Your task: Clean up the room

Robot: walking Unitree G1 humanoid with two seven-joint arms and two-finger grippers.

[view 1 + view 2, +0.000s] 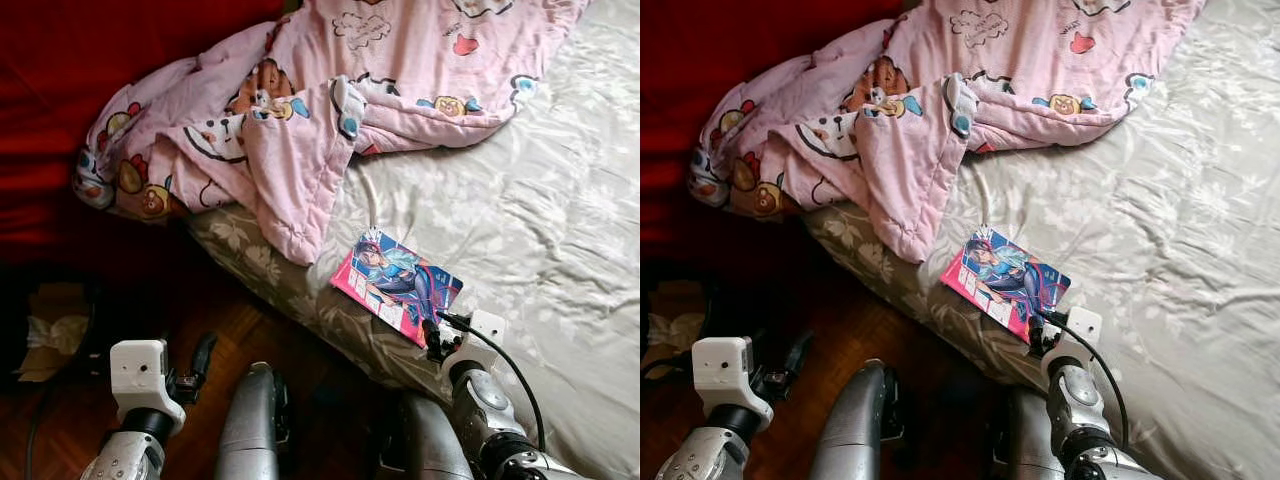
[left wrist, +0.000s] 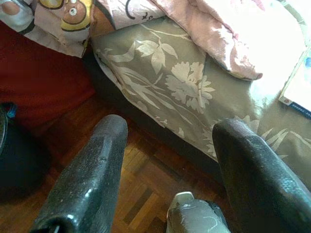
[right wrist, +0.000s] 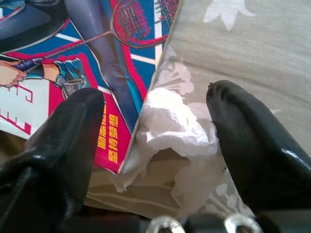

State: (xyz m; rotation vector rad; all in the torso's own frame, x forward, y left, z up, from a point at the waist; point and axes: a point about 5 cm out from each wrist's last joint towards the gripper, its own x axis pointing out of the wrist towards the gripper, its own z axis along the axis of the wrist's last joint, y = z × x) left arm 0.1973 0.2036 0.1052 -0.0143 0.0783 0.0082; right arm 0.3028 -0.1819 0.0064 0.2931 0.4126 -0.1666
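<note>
Nearest you, bottom of the head frames: the left gripper (image 1: 200,362) hangs low at lower left over the parquet floor (image 1: 250,335), off the bed. Its fingers (image 2: 92,179) stand spread apart w/ nothing between them.

Lower right of centre: the right gripper (image 3: 155,145) sits at the bed edge, at the near corner of the comic book (image 1: 397,284). Its fingers are parted, one on each side of a crumpled white tissue (image 3: 170,131). Contact btwn fingers and tissue cannot be confirmed. One finger lies over the book cover, the other over the bed sheet (image 1: 520,210). The tissue lies on the sheet, touching the book's edge and partly tucked under its corner.

The book lies flat near the bed's front edge, centre-right of frame; cover pink and blue w/ a drawn figure.

A thin white cable (image 1: 371,200) runs from under the blanket toward the book.

Upper centre to upper left: the pink cartoon blanket (image 1: 300,110) lies bunched, one end hanging over the bed's side.

Left edge, mid-height: a dark bin (image 1: 45,330) w/ pale paper inside stands on the floor. Behind it, upper left, a red fabric surface (image 1: 120,40).
</note>
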